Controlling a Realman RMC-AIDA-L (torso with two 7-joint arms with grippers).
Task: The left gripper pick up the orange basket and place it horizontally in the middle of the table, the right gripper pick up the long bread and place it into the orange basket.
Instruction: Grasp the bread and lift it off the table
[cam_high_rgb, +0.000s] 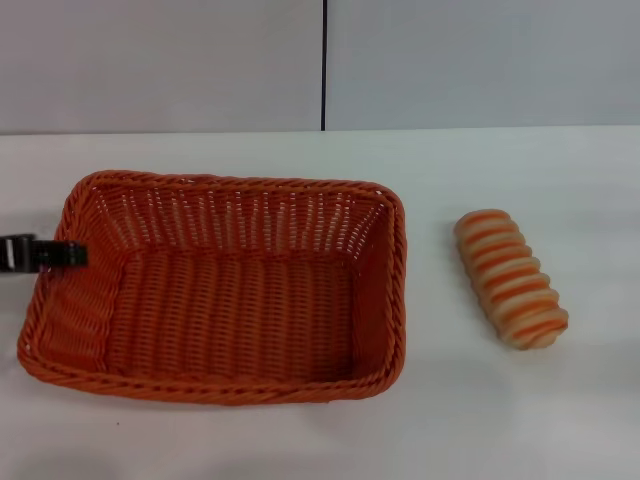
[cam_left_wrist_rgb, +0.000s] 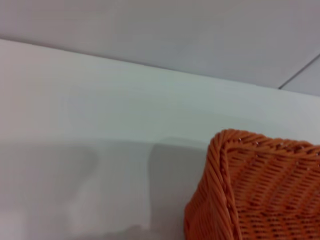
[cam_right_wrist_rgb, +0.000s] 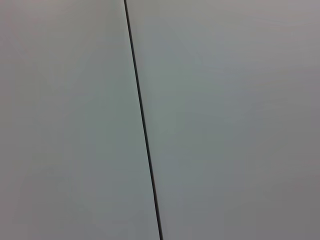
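Observation:
The orange basket (cam_high_rgb: 225, 290) stands on the white table (cam_high_rgb: 500, 420), left of centre, with its long side across the head view and nothing inside it. My left gripper (cam_high_rgb: 60, 254) comes in from the left edge, and its black tip lies at the basket's left rim. The left wrist view shows one corner of the basket (cam_left_wrist_rgb: 260, 190) over the tabletop. The long bread (cam_high_rgb: 510, 278), beige with orange-brown ridges, lies on the table to the right of the basket, a short gap away. My right gripper is out of view.
A grey wall (cam_high_rgb: 160, 60) with a dark vertical seam (cam_high_rgb: 324, 65) runs behind the table's far edge. The right wrist view holds only that wall and the seam (cam_right_wrist_rgb: 142, 125). Bare white tabletop lies around the bread and in front of the basket.

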